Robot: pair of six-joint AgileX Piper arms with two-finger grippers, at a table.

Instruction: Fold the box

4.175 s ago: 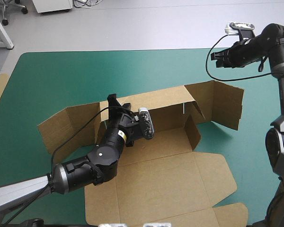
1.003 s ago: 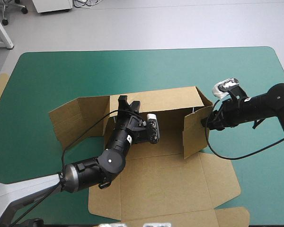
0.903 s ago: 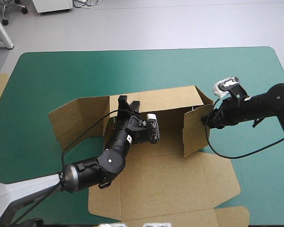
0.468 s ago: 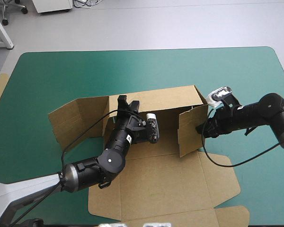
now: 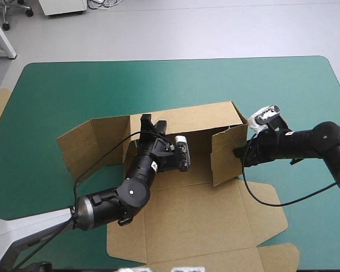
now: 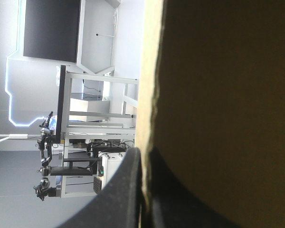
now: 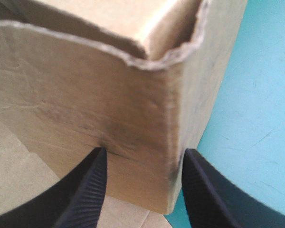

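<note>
Box (image 5: 192, 221) walls partly raised; left jaws pinch far wall.

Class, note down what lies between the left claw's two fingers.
The raised far wall of the box: the left claw is shut on its top edge, clearest in the left wrist view.

box (image 5: 192, 221): matt brown board, rough-cut edge | cover (image 5: 73, 90): smooth teal-green | right end effector fingers (image 7: 85, 190): ribbed black

High view: above and behind, facing forward and down over the tabletop (image 5: 73, 90). Left wrist view: hard against the box (image 6: 228, 95) wall, turned a quarter, level into the room. Right wrist view: close on the end flap (image 7: 85, 95), shared with the high view.
</note>
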